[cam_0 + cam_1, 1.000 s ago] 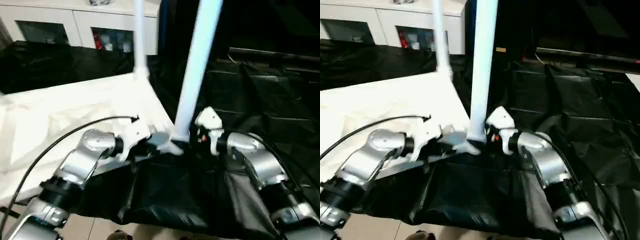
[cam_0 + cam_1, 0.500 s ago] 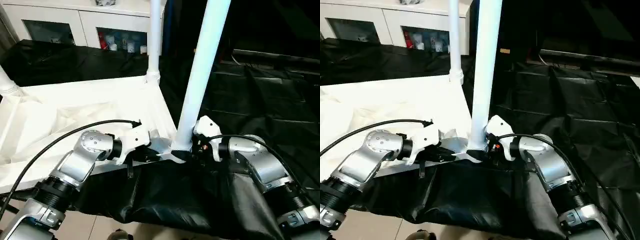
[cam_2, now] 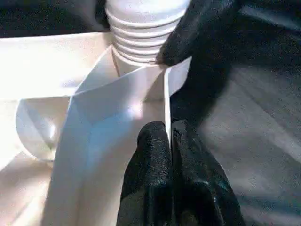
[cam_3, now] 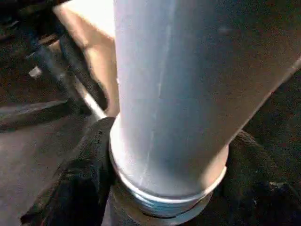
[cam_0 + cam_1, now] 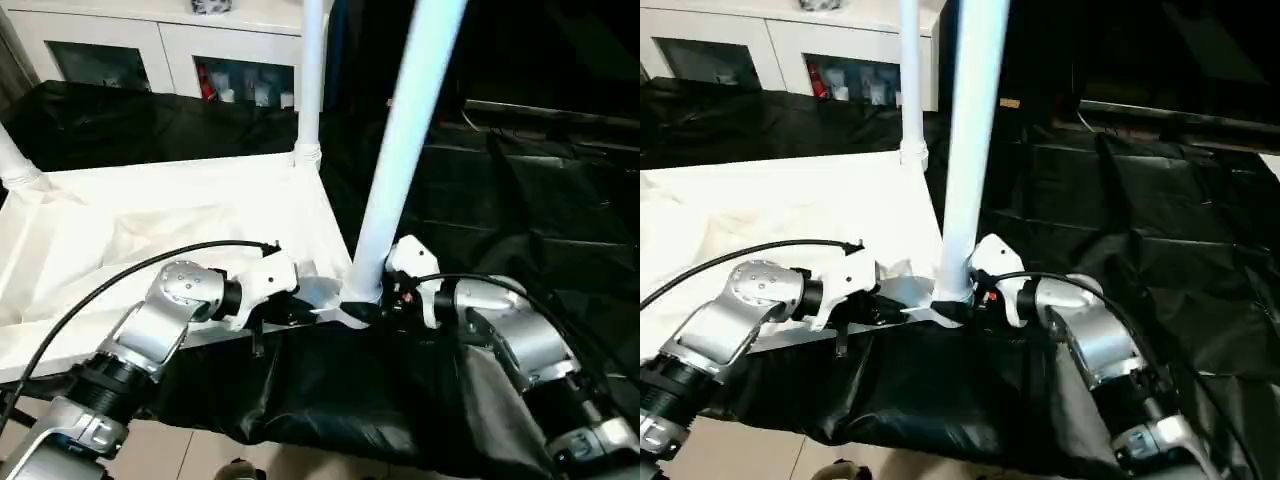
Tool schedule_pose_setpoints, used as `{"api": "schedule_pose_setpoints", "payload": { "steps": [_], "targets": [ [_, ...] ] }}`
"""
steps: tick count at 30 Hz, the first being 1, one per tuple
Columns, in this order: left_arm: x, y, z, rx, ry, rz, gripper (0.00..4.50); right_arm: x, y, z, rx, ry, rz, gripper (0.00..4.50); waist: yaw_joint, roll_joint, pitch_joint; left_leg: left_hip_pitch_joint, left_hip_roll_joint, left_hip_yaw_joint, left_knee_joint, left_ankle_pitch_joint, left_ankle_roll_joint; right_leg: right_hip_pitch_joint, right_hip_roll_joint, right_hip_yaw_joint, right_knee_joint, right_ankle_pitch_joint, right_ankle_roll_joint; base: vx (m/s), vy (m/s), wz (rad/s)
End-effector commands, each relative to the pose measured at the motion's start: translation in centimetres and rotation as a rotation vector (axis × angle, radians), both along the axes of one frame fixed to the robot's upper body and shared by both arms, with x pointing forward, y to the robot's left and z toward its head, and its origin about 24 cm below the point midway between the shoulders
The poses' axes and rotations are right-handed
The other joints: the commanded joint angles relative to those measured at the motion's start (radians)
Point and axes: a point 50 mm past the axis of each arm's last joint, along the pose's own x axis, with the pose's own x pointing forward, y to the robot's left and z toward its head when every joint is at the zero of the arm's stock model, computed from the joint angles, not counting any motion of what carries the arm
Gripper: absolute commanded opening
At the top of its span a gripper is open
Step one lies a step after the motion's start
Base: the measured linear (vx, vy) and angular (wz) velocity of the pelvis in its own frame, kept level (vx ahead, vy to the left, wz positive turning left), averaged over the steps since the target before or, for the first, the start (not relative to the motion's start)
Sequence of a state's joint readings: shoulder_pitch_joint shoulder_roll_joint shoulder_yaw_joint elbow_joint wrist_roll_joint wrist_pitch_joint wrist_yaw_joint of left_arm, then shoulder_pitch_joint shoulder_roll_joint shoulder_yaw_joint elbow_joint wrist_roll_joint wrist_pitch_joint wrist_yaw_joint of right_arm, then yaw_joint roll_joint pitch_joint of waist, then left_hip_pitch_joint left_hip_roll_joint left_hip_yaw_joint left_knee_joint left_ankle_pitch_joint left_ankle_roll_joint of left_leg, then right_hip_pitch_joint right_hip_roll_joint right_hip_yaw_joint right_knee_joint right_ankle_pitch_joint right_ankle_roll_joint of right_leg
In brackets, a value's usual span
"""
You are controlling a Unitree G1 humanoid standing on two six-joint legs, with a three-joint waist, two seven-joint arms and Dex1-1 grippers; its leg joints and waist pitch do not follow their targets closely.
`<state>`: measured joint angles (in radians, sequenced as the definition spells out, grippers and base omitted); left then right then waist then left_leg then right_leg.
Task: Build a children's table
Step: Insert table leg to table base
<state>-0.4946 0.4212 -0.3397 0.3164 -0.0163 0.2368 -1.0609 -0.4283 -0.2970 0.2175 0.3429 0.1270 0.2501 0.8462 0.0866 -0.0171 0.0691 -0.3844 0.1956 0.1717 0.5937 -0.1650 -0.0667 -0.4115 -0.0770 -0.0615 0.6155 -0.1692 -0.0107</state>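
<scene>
Black cloth is covering the floor around the upturned white tabletop (image 5: 190, 200) at left. Center frame, the right gripper (image 4: 164, 188) is clasping the nearest leg (image 5: 400, 150) at its base, while the left gripper (image 3: 169, 141) is pinching the tabletop's rim.

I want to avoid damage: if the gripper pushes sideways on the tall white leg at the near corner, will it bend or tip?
The leg looks like a stiff plastic tube, so probably little bending. Its threaded base sits in the corner socket, so it likely wobbles rather than falls. Its smooth surface may slip.
</scene>
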Motion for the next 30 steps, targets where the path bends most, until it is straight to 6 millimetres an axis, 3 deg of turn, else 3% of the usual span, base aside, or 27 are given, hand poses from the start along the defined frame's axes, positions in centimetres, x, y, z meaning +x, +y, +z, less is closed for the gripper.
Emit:
{"api": "schedule_pose_setpoints", "payload": {
  "steps": [1,6,7,9,12,13,14,17,24,26,30],
  "targets": [
    [0.8,-1.9,1.2,-0.042,-0.064,0.018,0.00,0.5,0.5,-0.3,0.048,0.015,-0.105,2.74,-0.006,0.001,-0.078,0.021,0.029,-0.004,-0.070,-0.240,-0.015,0.051,-0.058,0.043,-0.074,-0.260,-0.192,0.000,0.000,0.00],
    [1.8,-3.6,0.8,-0.048,-0.090,0.141,0.00,1.3,1.8,-1.6,0.093,0.056,-0.347,2.74,-0.008,0.003,-0.078,0.023,0.028,-0.005,-0.071,-0.243,-0.028,0.047,-0.060,0.043,-0.080,-0.295,-0.171,0.000,0.000,0.00],
    [2.0,-4.9,0.6,-0.058,-0.093,0.181,0.00,1.7,2.7,-2.1,0.089,0.068,-0.459,2.74,-0.013,0.004,-0.077,0.022,0.027,-0.004,-0.072,-0.247,-0.033,0.044,-0.060,0.044,-0.081,-0.298,-0.172,0.000,0.000,0.00],
    [2.0,-6.2,0.6,-0.079,-0.096,0.201,0.00,2.0,3.8,-2.2,0.095,0.062,-0.507,2.74,-0.018,0.006,-0.078,0.024,0.027,-0.007,-0.074,-0.268,-0.042,0.046,-0.061,0.042,-0.085,-0.323,-0.163,0.000,0.000,0.00],
    [1.9,-7.1,0.5,-0.092,-0.103,0.189,0.00,2.2,4.7,-1.9,0.124,0.046,-0.501,2.74,-0.023,0.004,-0.079,0.021,0.026,-0.008,-0.074,-0.277,-0.030,0.050,-0.059,0.042,-0.085,-0.300,-0.160,0.000,0.000,0.00],
    [1.8,-7.3,0.4,-0.084,-0.116,0.168,0.00,2.2,4.8,-1.7,0.135,0.039,-0.493,2.74,-0.022,0.010,-0.080,0.023,0.026,-0.008,-0.073,-0.272,-0.023,0.048,-0.060,0.043,-0.085,-0.288,-0.160,0.000,0.000,0.00],
    [1.7,-7.3,0.3,-0.078,-0.118,0.158,0.00,2.3,4.8,-1.5,0.137,0.025,-0.481,3.08,-0.024,0.009,-0.079,0.021,0.026,-0.007,-0.073,-0.270,-0.020,0.049,-0.059,0.043,-0.086,-0.281,-0.161,0.000,0.000,0.00],
    [1.6,-7.2,0.3,-0.079,-0.131,0.136,0.00,2.3,4.6,-1.2,0.153,0.013,-0.462,3.48,-0.024,0.009,-0.079,0.020,0.025,-0.007,-0.073,-0.274,-0.015,0.050,-0.058,0.042,-0.086,-0.286,-0.160,0.000,0.000,0.00],
    [1.0,-6.0,0.6,-0.096,-0.143,0.044,0.00,2.1,2.3,-0.7,0.076,-0.073,-0.379,3.71,-0.019,0.009,-0.080,0.024,0.028,-0.004,-0.071,-0.262,0.000,0.048,-0.058,0.044,-0.084,-0.252,-0.176,0.000,0.000,0.00],
    [0.8,-5.5,0.5,-0.094,-0.128,0.029,0.00,1.8,1.7,-0.4,0.071,-0.082,-0.322,3.71,-0.014,0.010,-0.081,0.017,0.029,-0.005,-0.071,-0.240,0.009,0.054,-0.059,0.043,-0.080,-0.235,-0.180,0.000,0.000,0.00],
    [0.1,-4.6,0.4,-0.093,-0.100,-0.044,0.00,0.7,0.4,0.3,0.063,-0.088,-0.164,3.71,-0.008,0.012,-0.079,0.018,0.030,-0.005,-0.071,-0.249,0.021,0.055,-0.059,0.044,-0.081,-0.248,-0.174,0.000,0.000,0.00]
  ]
}}
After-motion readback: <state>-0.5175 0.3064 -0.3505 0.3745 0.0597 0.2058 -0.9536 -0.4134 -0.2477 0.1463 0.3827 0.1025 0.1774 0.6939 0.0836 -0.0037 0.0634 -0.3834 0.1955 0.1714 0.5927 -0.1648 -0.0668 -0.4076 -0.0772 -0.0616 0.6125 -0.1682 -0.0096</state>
